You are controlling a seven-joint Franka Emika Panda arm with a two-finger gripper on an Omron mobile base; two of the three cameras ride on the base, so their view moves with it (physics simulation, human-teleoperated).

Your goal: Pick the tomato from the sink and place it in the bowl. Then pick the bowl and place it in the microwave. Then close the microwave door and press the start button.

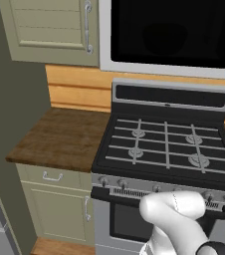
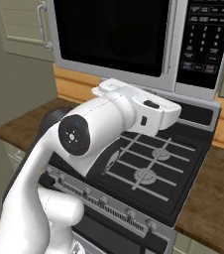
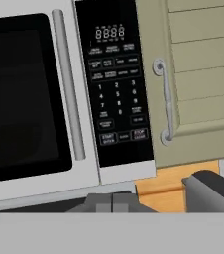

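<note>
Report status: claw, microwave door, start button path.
Claw state: closed. Microwave door shut, bowl behind the dark window not discernible. Button panel faces the hand camera, nothing in front of it.

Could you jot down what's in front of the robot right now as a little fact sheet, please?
microwave: above the stove, silver-grey
microwave door: closed, black window, vertical bar handle
button panel: right of the door, display reads 8888
stove: black top, four burners, nothing on it
cabinet door: green, right of the microwave
gripper: closed
tomato, bowl: cannot be made out
</note>
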